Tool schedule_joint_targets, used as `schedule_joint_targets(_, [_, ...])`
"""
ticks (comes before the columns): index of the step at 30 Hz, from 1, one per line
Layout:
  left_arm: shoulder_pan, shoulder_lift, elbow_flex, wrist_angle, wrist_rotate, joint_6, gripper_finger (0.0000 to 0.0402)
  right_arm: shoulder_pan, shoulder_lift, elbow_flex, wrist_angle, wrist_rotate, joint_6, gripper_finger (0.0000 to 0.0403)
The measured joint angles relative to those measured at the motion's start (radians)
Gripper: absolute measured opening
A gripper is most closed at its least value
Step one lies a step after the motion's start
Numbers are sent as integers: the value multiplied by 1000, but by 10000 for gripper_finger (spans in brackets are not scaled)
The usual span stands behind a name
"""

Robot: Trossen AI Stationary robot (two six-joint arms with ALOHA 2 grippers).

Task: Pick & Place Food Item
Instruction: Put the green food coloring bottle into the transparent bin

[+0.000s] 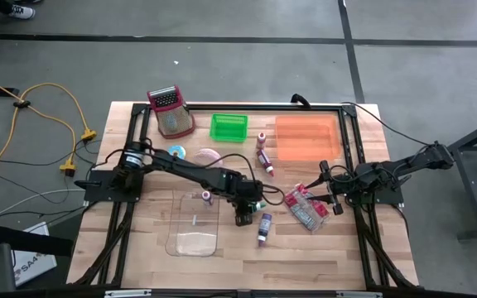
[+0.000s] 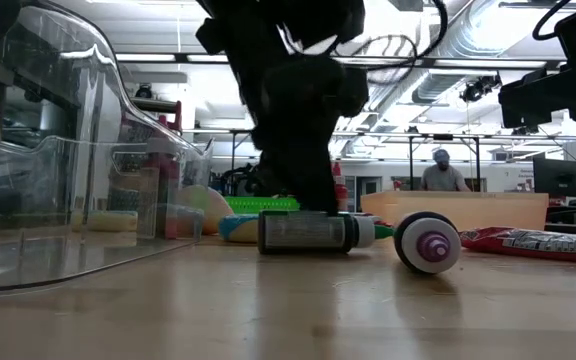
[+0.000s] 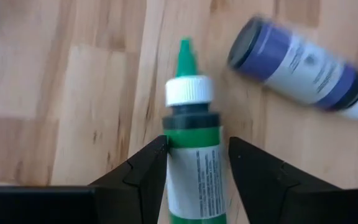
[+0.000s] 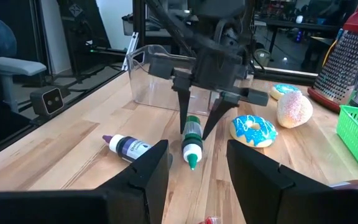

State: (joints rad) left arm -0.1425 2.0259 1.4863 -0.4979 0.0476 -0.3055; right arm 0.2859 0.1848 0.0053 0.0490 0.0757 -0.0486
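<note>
A green squeeze bottle (image 3: 193,155) with a white collar and green nozzle lies on its side on the wooden table (image 1: 147,248). My left gripper (image 3: 197,146) stands open over it, pointing steeply down, one finger on each side of the bottle's neck end; it also shows in the right wrist view (image 4: 194,127). A purple bottle (image 3: 303,68) lies on the table close by. A blue-frosted donut (image 4: 253,130) and a pale sprinkled one (image 4: 294,107) rest farther off. My right gripper (image 4: 194,168) waits open at the table's right side (image 1: 334,197), holding nothing. My left gripper has one fingertip (image 3: 160,149) right against the green bottle's side just below its collar (image 3: 174,146); whether it touches I cannot tell. A narrow gap shows between the other fingertip and the bottle. The bottle lies flat on the table.
A clear plastic container (image 1: 195,223) stands left of the bottle, another small bottle (image 1: 207,197) at its far edge. A snack packet (image 1: 307,207) lies near my right gripper. At the back stand a grater (image 1: 170,112), a green basket (image 1: 228,126) and an orange tray (image 1: 306,136).
</note>
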Motion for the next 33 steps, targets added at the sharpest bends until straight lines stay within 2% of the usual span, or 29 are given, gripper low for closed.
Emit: schedule_joint_targets(33, [-5, 31, 2, -19, 8, -7, 166, 0, 0, 0, 0, 0, 0, 152])
